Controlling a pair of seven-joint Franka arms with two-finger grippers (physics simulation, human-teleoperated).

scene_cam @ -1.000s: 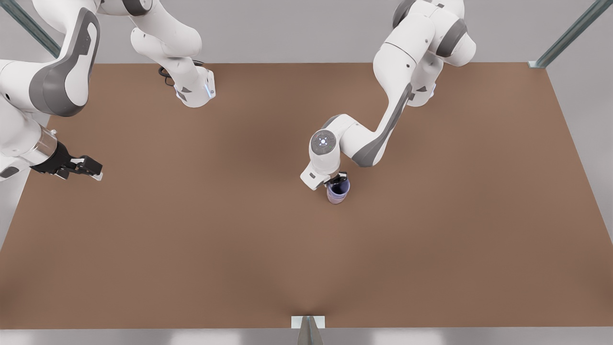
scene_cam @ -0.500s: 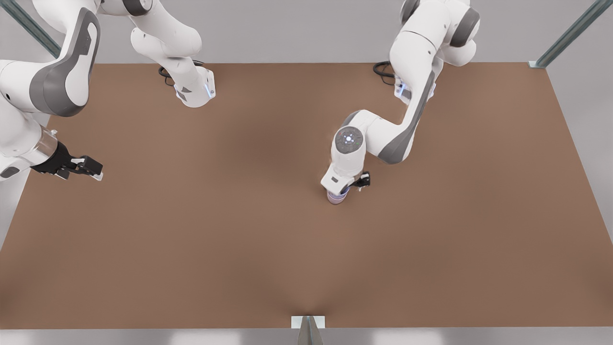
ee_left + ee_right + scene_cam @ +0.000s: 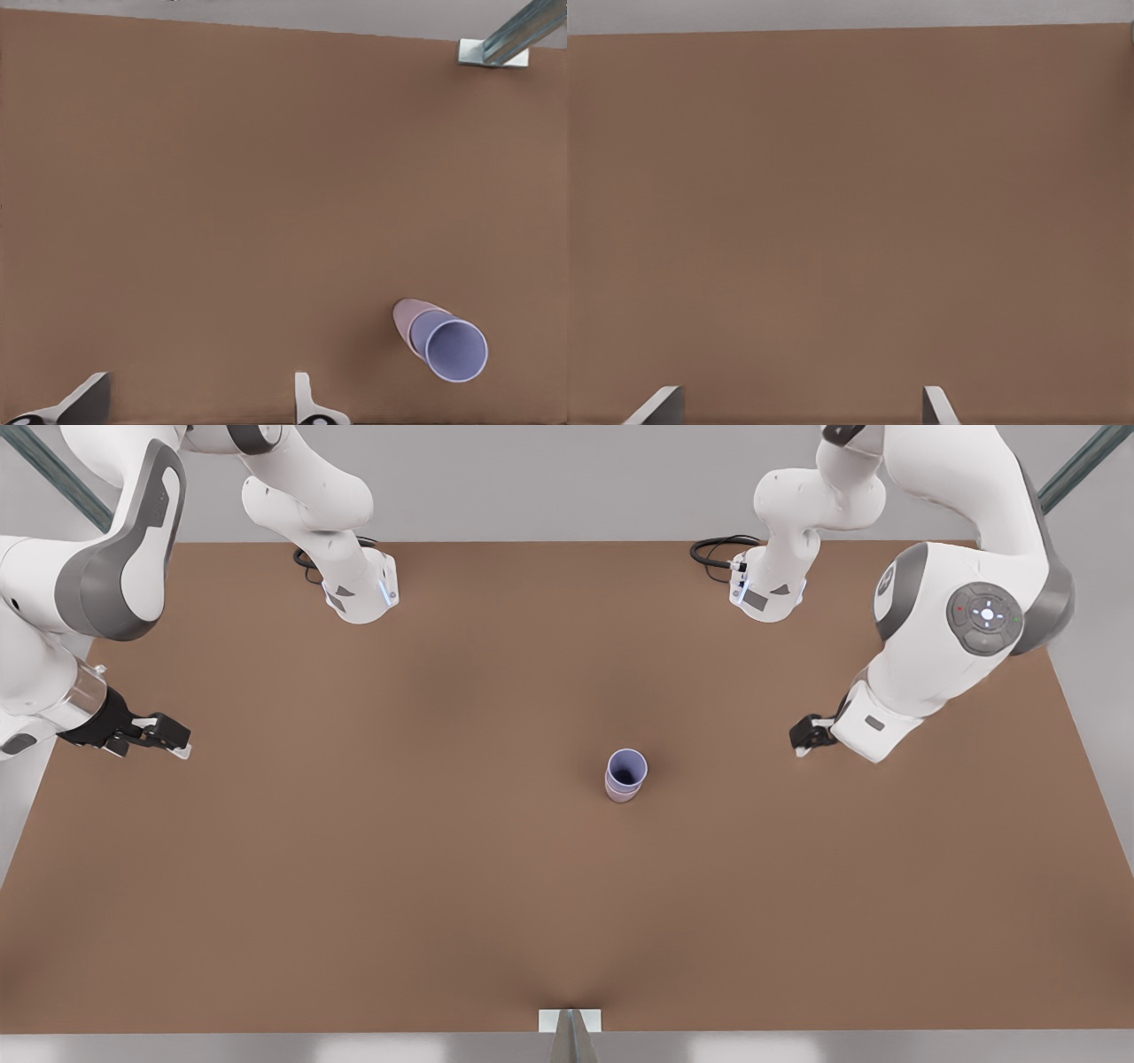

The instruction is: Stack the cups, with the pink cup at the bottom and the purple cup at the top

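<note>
The purple cup (image 3: 626,765) sits nested upright inside the pink cup (image 3: 623,794) at mid-table; just a pink band shows below the purple rim. Seen from the left wrist, the purple cup (image 3: 456,350) fills the pink cup (image 3: 404,320). My left gripper (image 3: 802,737) hangs open and holds nothing at the front view's right, well clear of the stack; its fingers frame bare table (image 3: 199,385). My right gripper (image 3: 175,737) waits open at the front view's left edge, over bare table (image 3: 801,394).
Both arm bases (image 3: 359,598) (image 3: 766,598) stand at the table's far edge with cables beside them. A metal bracket (image 3: 570,1020) marks the near edge and shows again in the left wrist view (image 3: 492,51). Brown table (image 3: 399,868) surrounds the stack.
The left gripper was at the purple cup in the pink one; it has let go and swung away to the front view's right. The stack stays put. The right arm has not moved.
</note>
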